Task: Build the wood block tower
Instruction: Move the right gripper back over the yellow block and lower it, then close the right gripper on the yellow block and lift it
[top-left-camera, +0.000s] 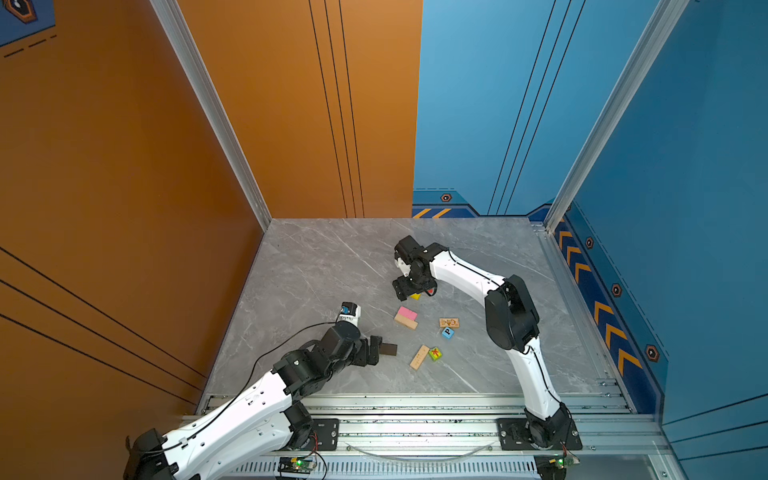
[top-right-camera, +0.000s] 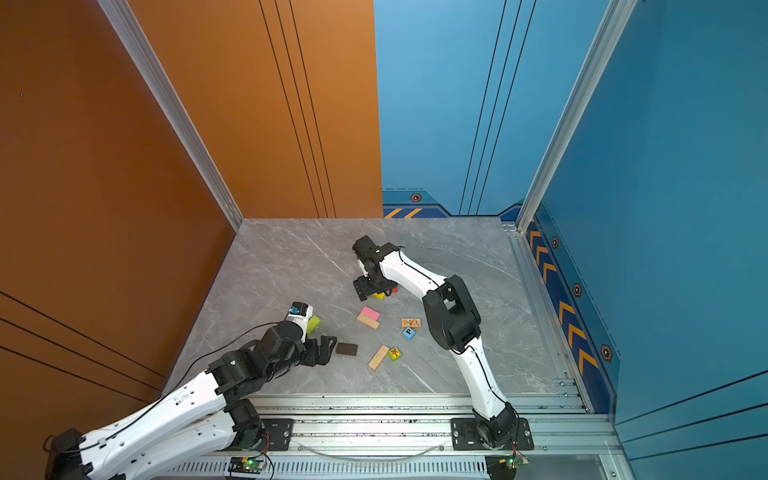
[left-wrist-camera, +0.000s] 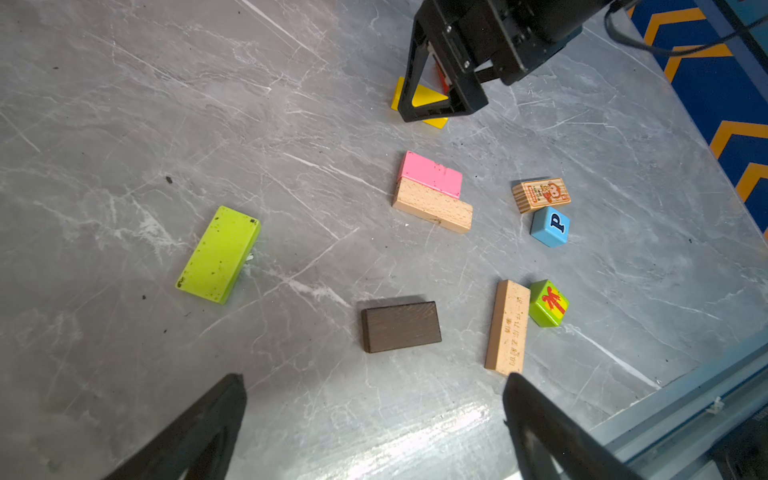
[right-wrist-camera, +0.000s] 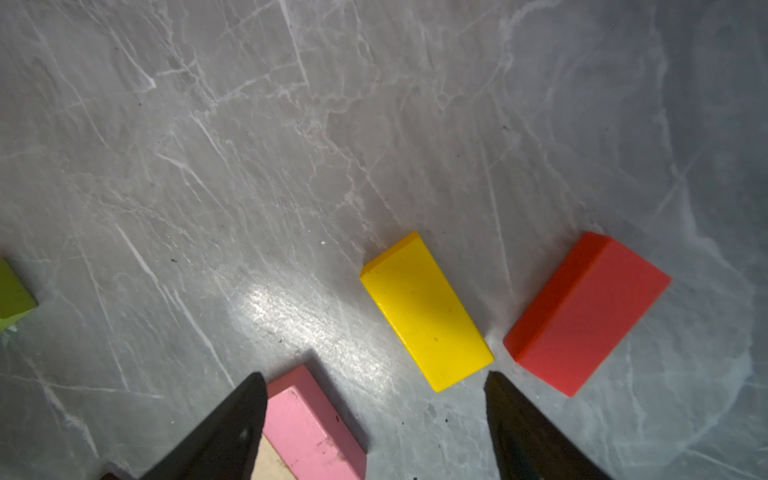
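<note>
STEP: you are starting the tower, nothing stacked, blocks lying scattered on the worktop | right fingers hanging released over yellow block | left fingers released, facing dark brown block | NEXT: likely lowering, clenching yellow.

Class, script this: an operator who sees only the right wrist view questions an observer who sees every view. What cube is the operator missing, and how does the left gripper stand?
Operator: Any cubes outside my view?
Observer: A blue P cube lies beside a printed tan block.
Operator: How is the left gripper?
Observer: The left gripper is open and empty, with the dark brown block just ahead of it.
</note>
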